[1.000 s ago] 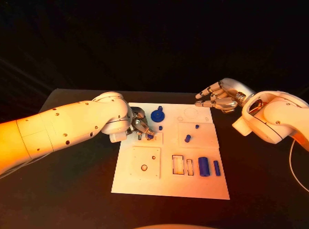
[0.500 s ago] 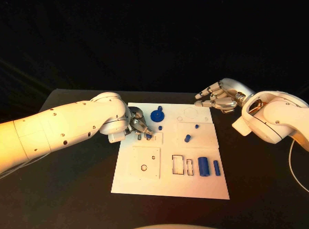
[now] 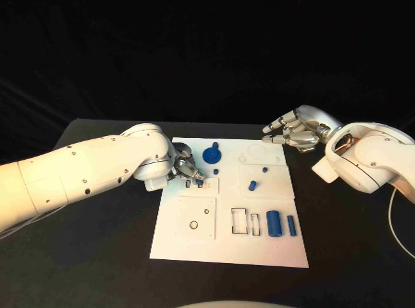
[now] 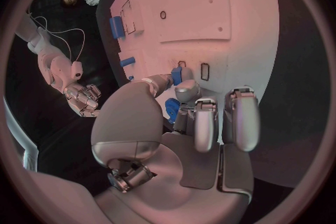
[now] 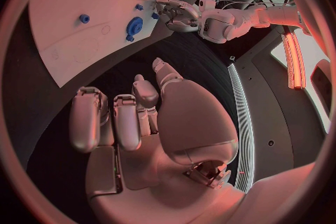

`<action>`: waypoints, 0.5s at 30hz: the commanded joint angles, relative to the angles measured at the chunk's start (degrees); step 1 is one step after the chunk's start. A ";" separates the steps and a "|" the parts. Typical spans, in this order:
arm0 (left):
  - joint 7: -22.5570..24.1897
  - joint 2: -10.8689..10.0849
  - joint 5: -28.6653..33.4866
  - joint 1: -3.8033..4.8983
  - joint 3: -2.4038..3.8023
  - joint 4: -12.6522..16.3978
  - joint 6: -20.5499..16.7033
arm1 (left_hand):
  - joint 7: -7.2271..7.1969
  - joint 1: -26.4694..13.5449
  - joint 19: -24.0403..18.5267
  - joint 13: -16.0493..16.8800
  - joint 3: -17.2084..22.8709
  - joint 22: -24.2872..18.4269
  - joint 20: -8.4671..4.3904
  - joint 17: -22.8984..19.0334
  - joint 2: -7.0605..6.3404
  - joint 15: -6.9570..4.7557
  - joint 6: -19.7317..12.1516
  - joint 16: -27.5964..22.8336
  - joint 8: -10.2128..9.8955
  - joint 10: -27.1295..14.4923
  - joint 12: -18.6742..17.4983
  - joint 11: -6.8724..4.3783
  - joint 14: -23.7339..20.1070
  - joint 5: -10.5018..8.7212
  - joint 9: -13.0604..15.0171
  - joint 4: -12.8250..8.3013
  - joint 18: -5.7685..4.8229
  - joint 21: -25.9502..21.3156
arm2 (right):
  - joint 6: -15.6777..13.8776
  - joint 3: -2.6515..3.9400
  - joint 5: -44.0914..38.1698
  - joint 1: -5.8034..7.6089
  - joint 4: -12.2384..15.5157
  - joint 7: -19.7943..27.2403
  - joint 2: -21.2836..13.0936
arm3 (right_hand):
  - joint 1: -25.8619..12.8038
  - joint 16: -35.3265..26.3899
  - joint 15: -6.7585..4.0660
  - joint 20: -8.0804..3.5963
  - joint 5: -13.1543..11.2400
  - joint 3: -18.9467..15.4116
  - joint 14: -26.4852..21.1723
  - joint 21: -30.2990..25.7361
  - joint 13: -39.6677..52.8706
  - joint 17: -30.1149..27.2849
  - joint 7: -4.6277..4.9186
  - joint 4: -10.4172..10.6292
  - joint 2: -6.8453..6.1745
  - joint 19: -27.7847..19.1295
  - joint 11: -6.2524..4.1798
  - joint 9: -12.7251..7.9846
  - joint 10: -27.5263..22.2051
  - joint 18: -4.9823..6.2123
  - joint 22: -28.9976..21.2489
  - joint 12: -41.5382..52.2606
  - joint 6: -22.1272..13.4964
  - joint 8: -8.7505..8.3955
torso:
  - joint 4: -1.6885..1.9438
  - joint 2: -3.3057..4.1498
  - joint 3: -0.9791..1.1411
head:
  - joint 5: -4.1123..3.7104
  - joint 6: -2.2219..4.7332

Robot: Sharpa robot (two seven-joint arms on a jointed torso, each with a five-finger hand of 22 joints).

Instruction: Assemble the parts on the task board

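The white task board [image 3: 230,247] lies in the middle of the black table. My left hand [image 3: 186,169] is low over its left side and pinches a small blue part [image 3: 200,182] between thumb and a finger. In the left wrist view this blue part [image 4: 176,75] stands at a small slot [image 4: 204,71] in the task board [image 4: 210,5]; whether it is seated I cannot tell. My right hand [image 3: 296,131] hovers beyond the board's far right corner, fingers loosely bent and holding nothing. The right wrist view shows my right hand [image 5: 133,117] and, further off, my left hand [image 5: 178,14].
On the board are a blue gear disc [image 3: 211,154], a small peg [image 3: 215,171], two short pegs [image 3: 265,170] [image 3: 251,186], a thick cylinder [image 3: 274,223] and a slim bar [image 3: 291,225]. Two rectangular pockets [image 3: 238,221] are beside them. Black table surrounds the board.
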 commanded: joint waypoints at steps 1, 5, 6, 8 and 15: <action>-0.07 -0.14 -1.91 -0.16 -0.26 0.05 4.34 | -0.21 -0.76 1.34 0.19 10.90 3.97 0.26 15.09 0.06 -0.03 0.68 0.14 0.34 0.49 0.29 0.03 5.93 0.82 0.20 -10.66 -0.61 -0.34 | 0.74 0.00 0.24 -0.07 -0.03 0.18 0.04 | -0.17 -0.29 -0.12 -0.12 0.39 -0.18 3.96 -0.25 -0.07 5.86 -0.01 0.13 0.56 -0.26 0.03 -0.01 0.01 0.83 -0.06 -0.04 0.49 0.18 | 0.03 0.03 -0.05 | -0.01 -0.05; -0.08 -0.16 -2.82 -0.17 -0.34 0.17 6.36 | -0.22 -0.87 1.32 0.17 10.95 3.91 0.25 15.09 0.01 -0.03 0.72 0.14 0.34 0.50 0.26 0.01 5.93 1.09 0.23 -10.75 -0.59 -0.39 | 1.06 -0.01 0.37 -0.10 -0.09 0.44 0.12 | -0.31 -0.32 -0.12 -0.13 0.43 -0.29 3.96 -0.26 -0.09 5.83 -0.02 0.24 0.54 -0.26 0.03 -0.02 0.02 0.83 -0.07 -0.03 0.45 0.18 | 0.01 0.00 -0.07 | 0.07 -0.15; -0.08 -0.17 -3.02 -0.17 -0.35 0.19 6.65 | -0.22 -0.87 1.32 0.17 10.95 3.91 0.25 15.09 0.01 -0.03 0.72 0.14 0.34 0.50 0.26 0.01 5.93 1.09 0.23 -10.75 -0.59 -0.39 | 1.15 -0.01 0.41 -0.11 -0.12 0.53 0.14 | -0.35 -0.33 -0.12 -0.13 0.43 -0.34 3.96 -0.27 -0.09 5.83 -0.02 0.26 0.50 -0.26 0.03 -0.02 0.02 0.83 -0.08 -0.03 0.44 0.17 | 0.00 0.01 -0.08 | 0.09 -0.18; -0.07 -0.20 -3.54 -0.17 -0.37 0.23 7.13 | -0.22 -0.90 1.21 0.13 10.96 3.66 0.25 15.09 0.00 -0.04 0.74 0.14 0.34 0.49 0.23 0.01 5.93 1.16 0.24 -10.78 -0.53 -0.56 | 1.36 -0.02 0.50 -0.11 -0.16 0.67 0.18 | -0.37 -0.32 -0.12 -0.13 0.43 -0.37 3.96 -0.28 -0.09 5.84 -0.02 0.27 0.47 -0.26 0.03 -0.02 0.02 0.83 -0.09 -0.02 0.43 0.17 | 0.00 0.02 -0.06 | 0.12 -0.18; -0.03 -0.28 -4.35 -0.18 -0.40 0.31 7.38 | -0.23 -0.91 1.12 0.11 10.97 3.43 0.25 15.09 0.00 -0.04 0.75 0.14 0.34 0.48 0.21 0.01 5.93 1.20 0.25 -10.79 -0.48 -0.71 | 1.61 -0.03 0.61 -0.12 -0.23 0.88 0.22 | -0.38 -0.33 -0.12 -0.13 0.44 -0.40 3.96 -0.30 -0.15 5.83 -0.02 0.27 0.44 -0.27 0.03 -0.03 -0.02 0.84 -0.13 -0.10 0.42 0.17 | 0.02 0.03 -0.06 | 0.13 -0.24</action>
